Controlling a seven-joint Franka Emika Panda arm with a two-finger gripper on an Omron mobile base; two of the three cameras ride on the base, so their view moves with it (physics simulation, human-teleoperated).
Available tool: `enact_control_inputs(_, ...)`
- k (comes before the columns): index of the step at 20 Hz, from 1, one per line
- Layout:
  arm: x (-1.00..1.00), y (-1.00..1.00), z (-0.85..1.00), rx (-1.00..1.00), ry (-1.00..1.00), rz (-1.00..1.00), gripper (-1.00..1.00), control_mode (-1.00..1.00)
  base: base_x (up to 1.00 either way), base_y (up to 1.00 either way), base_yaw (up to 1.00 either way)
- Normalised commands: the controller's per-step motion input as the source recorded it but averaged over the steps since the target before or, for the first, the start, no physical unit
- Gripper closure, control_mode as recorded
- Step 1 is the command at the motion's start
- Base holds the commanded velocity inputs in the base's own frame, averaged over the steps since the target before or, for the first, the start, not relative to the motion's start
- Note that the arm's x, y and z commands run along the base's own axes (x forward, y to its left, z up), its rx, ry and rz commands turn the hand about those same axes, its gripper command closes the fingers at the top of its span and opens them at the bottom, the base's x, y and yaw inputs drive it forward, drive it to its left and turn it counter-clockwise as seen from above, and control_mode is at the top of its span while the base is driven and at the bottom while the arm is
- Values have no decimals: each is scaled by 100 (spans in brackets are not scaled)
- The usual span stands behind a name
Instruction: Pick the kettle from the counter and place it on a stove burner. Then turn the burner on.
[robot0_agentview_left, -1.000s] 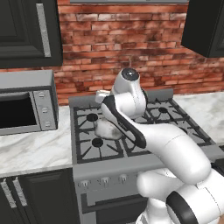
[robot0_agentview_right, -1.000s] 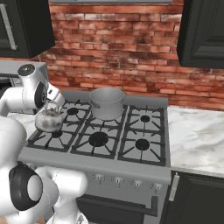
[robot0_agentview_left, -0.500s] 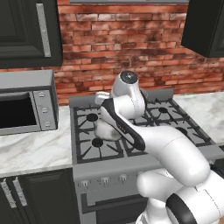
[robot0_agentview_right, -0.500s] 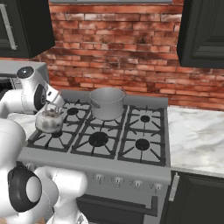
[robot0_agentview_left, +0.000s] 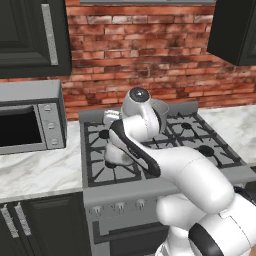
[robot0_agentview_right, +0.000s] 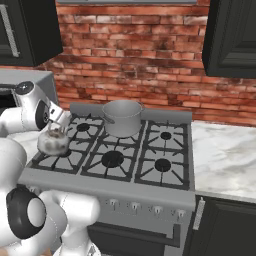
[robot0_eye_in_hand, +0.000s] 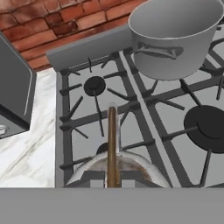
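While the tool (robot0_agentview_right: 56, 126) is clamped on the thin upright handle of the kettle (robot0_agentview_right: 53, 143), we find the kettle at the stove's front-left corner, directly over the front-left burner (robot0_eye_in_hand: 105, 148). From the right base view it appears at or just above the grate; we cannot tell whether it bears on it. We judge the placing step to be nearly complete. The next move calls for settling the kettle fully, parting the tool, and reaching for the knobs (robot0_agentview_right: 133, 205) on the stove's front panel. The grey pot (robot0_agentview_right: 121, 118) stands behind the kettle, toward the stove's back, apart from it; its contents cannot be seen. The marble worktop (robot0_agentview_left: 35, 169) lies left of the stove.
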Motion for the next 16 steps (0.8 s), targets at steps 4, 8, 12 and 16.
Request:
enact_control_inputs(4, 1, 0, -17, 0, -2, 0, 100, -100, 0, 0, 0)
enact_control_inputs(8, 4, 0, -2, 0, -2, -1, 100, -100, 0, 0, 0)
enact_control_inputs(12, 6, 0, 0, 0, 0, -3, 100, -100, 0, 0, 0)
enact_control_inputs(16, 16, 0, 0, 0, 0, -4, 100, -100, 0, 0, 0)
